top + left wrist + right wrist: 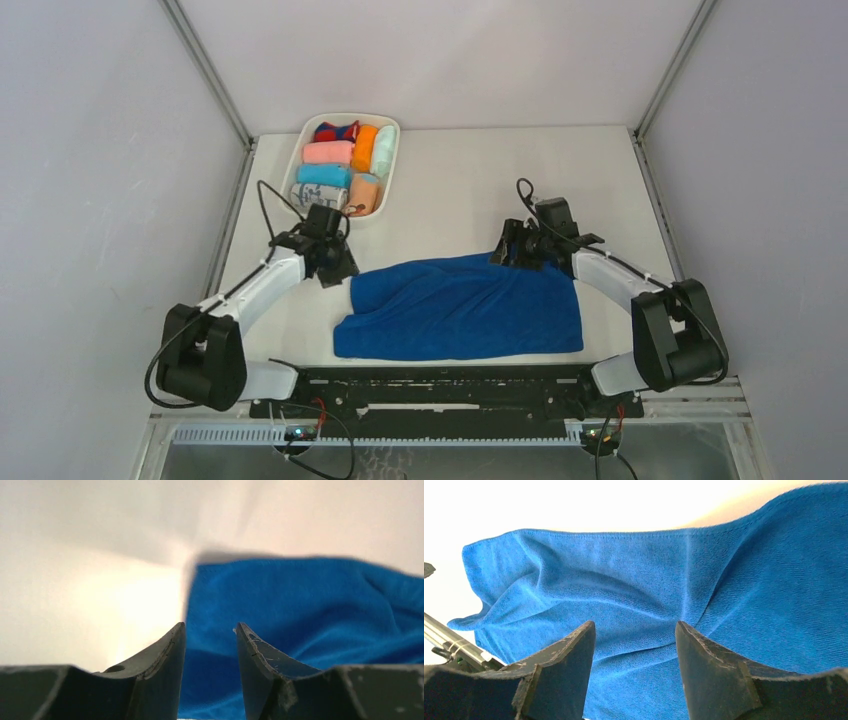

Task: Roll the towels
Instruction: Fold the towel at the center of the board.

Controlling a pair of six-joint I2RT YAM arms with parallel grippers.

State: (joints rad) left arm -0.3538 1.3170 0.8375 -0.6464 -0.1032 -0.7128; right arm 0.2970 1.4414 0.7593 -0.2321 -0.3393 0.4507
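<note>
The blue towel (460, 308) (300, 605) (649, 595) is lying spread out and unrolled, with some wrinkles, between the two grippers and on the near side of both. Its far left corner is lying just in front of the left gripper (335, 268) (210, 626), a little to the right of the fingertips. The jaws of this gripper are standing a small way apart and are holding nothing. The right gripper (508, 248) (635, 624) is hanging over the towel's far edge near the right corner, so the cloth is filling the view ahead of it. Its jaws are standing wider apart, and nothing is between them.

The peach towel (365, 193) is sitting rolled in the white tray (296, 165), just beyond the left gripper. I cannot tell if it has spots. Farther from the gripper in the same tray are lying a light-blue roll (323, 175), a pink roll (328, 152), an orange roll (365, 147) and a mint roll (384, 150). Everything is resting on the white table (450, 170).
</note>
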